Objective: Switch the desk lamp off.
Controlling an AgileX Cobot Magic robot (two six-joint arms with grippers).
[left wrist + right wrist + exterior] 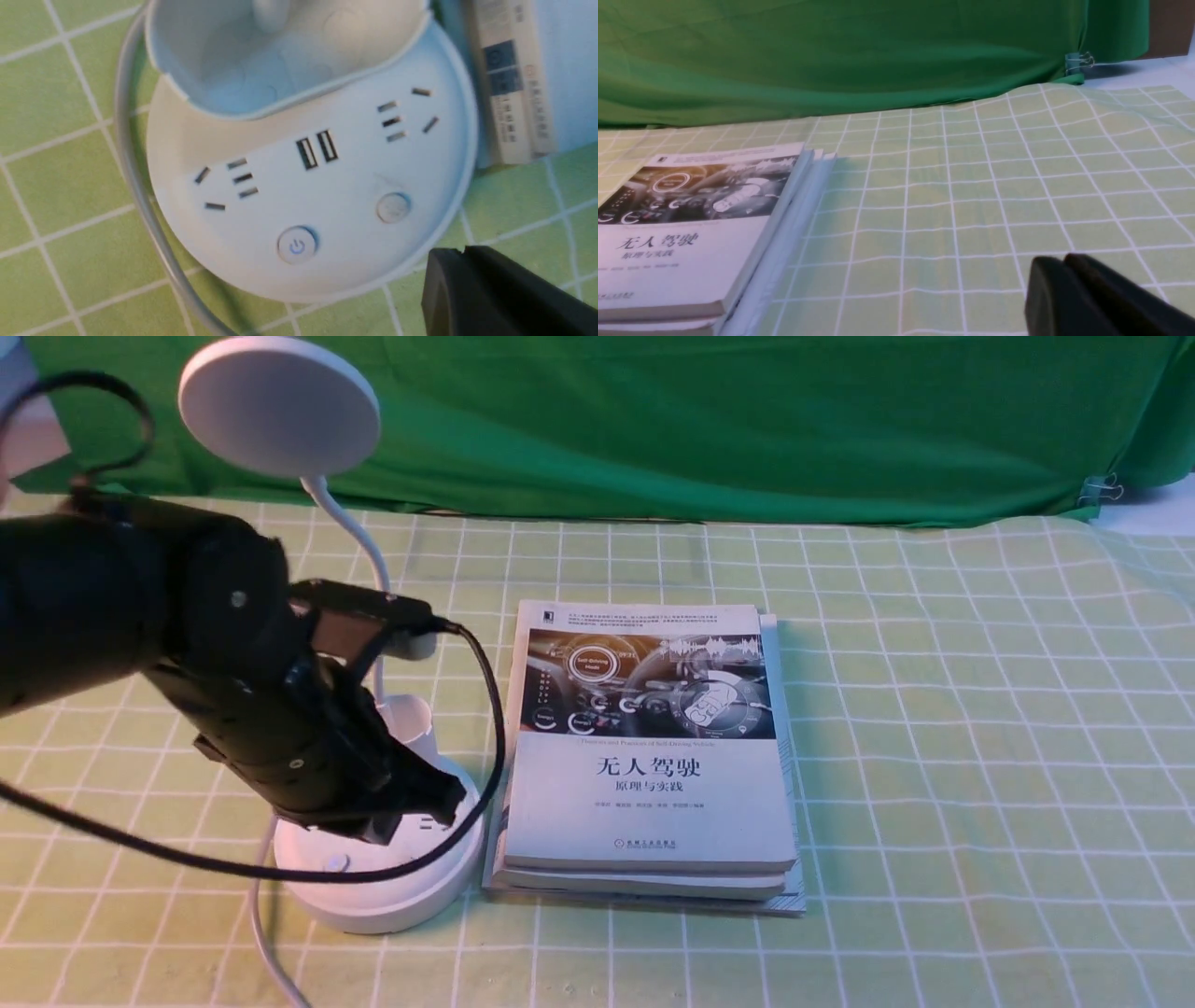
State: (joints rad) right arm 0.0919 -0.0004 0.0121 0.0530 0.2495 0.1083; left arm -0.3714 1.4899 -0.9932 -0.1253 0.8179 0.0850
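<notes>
1. Landmark: the round base [373,917] of the desk lamp [280,415]. The lamp stands upright on the counter [934,756], just to the left of the stack of books [653,812], with its gooseneck [359,532] rising from behind the cup holder [408,723] to the disc head.

2. Nearer hand: the left hand [466,254], by a wide margin. In the front view it reaches over the base from the left and appears raised above it, pointing downward. The right hand [1066,259] looks out over the counter on the far side of the books, well apart from the lamp.

3. State: the left hand's fingertips look pressed together with nothing between them; the right hand's look the same, also holding nothing.

4. The relation that matters: the button with the power mark [297,244] sits on the near part of the base, farther from the books than the plain button [394,207]. In the front view it shows to the left of the left hand's tips and nearer the camera.

5. The next move probably calls for drawing the left hand back, away from the lamp.
</notes>
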